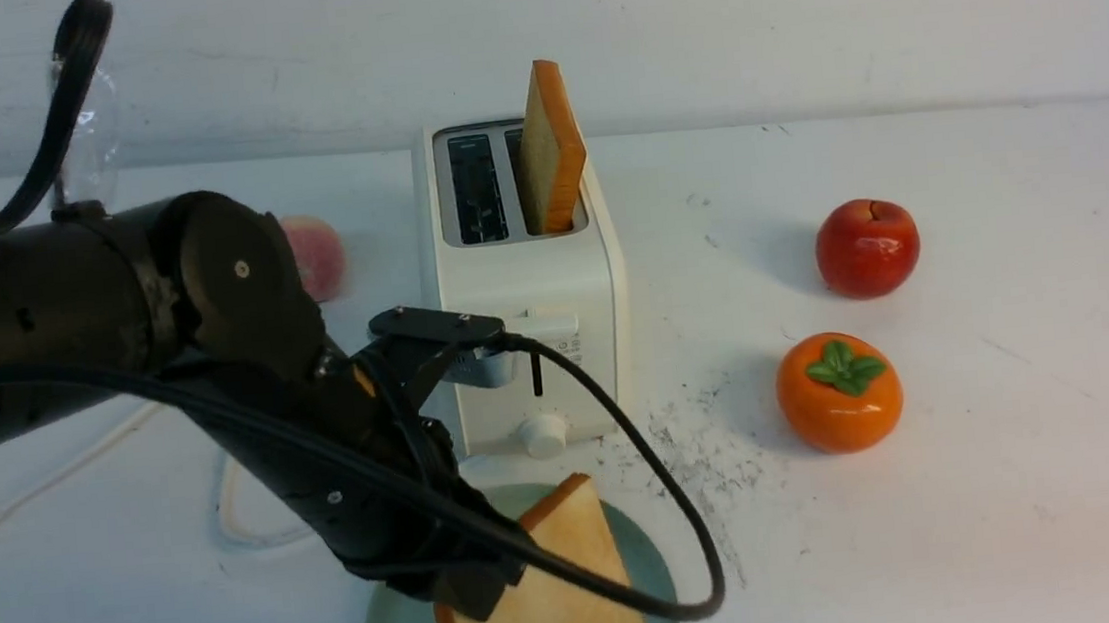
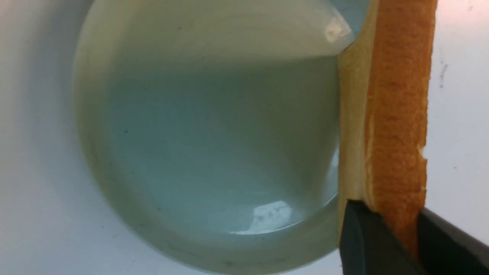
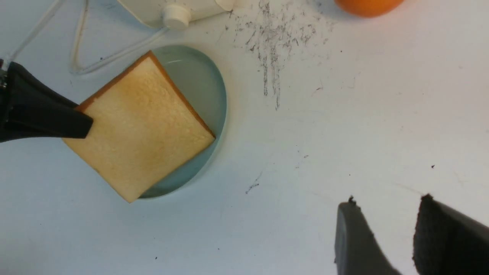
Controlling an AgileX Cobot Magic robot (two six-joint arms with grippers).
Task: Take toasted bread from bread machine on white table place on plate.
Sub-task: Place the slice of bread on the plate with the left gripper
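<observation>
Under held toast (image 3: 141,126), half-hidden plate (image 3: 200,82)

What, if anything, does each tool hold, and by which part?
Left tool grips one toast slice near a corner, pinching its two faces, over the plate. Right tool is open, holding nothing.

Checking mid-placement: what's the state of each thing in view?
left gripper: shut on held toast
held toast: tilted above plate, not yet released
plate: bare beneath held toast
toaster: left slot empty
second toast: upright in toaster's right slot
right gripper: open, empty
apple, persimmon: upright, untouched
</observation>
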